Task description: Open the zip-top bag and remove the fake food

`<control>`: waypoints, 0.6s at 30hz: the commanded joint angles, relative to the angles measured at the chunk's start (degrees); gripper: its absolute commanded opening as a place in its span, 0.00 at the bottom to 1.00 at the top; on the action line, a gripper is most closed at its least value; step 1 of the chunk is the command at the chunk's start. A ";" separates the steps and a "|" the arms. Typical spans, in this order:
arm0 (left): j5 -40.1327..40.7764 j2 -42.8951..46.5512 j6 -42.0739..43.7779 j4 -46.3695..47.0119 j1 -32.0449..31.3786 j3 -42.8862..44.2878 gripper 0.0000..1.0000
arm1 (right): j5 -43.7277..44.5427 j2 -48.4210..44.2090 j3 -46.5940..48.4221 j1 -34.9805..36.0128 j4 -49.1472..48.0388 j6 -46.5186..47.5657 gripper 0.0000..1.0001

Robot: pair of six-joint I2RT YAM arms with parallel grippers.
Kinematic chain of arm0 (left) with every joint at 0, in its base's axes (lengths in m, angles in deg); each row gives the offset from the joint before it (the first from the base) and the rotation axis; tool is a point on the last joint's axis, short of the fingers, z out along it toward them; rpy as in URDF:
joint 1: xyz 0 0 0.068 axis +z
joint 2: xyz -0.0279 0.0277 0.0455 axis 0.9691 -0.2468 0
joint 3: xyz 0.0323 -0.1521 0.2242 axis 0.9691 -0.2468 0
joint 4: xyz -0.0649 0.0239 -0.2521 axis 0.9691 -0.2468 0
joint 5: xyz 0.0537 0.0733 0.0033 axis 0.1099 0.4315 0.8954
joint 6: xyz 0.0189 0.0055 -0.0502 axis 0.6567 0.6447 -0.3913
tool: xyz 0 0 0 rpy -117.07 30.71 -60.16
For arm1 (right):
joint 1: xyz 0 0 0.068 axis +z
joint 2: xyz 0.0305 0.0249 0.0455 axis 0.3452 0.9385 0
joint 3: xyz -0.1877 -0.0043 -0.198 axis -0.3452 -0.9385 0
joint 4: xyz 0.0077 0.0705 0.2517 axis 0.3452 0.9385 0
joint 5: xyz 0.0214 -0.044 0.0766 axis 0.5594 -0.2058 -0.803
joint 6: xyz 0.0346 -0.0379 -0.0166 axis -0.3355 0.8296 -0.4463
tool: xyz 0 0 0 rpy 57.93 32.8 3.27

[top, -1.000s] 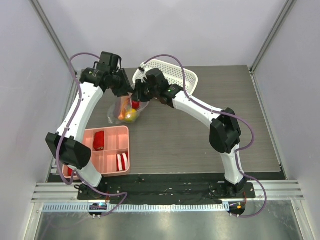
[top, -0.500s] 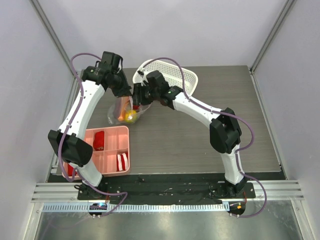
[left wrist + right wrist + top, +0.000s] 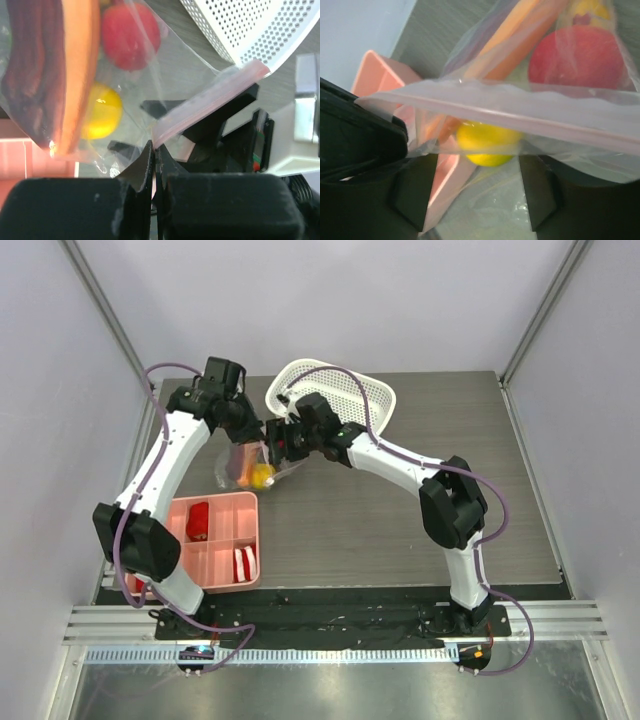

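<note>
The clear zip-top bag [image 3: 238, 466] hangs between both grippers at the table's back left. My left gripper [image 3: 155, 150] is shut on the bag's pink zip strip [image 3: 210, 97], pinching one end of it. The fake food shows through the plastic: a red round fruit [image 3: 131, 35], a yellow fruit [image 3: 102, 112] and an orange-brown wedge [image 3: 75, 65]. My right gripper [image 3: 477, 187] stands open just below the zip strip [image 3: 520, 117], with loose bag film and the yellow fruit [image 3: 485, 145] in front of its fingers. From above, the left gripper [image 3: 258, 436] and the right gripper [image 3: 277, 442] nearly meet.
A white mesh basket [image 3: 345, 388] lies tilted right behind the right gripper. A pink divided tray [image 3: 222, 508] with red and red-white pieces sits at the near left, below the bag. Grey walls close in on both sides.
My left gripper has shut on the bag's zip strip. My right gripper has opened wider and let go of the bag's edge, shifting slightly nearer and lower.
</note>
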 commanded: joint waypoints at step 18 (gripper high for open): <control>1.26 3.62 -4.53 3.61 -0.06 -2.28 0.00 | 4.90 -0.37 -2.71 0.22 -9.76 0.52 0.77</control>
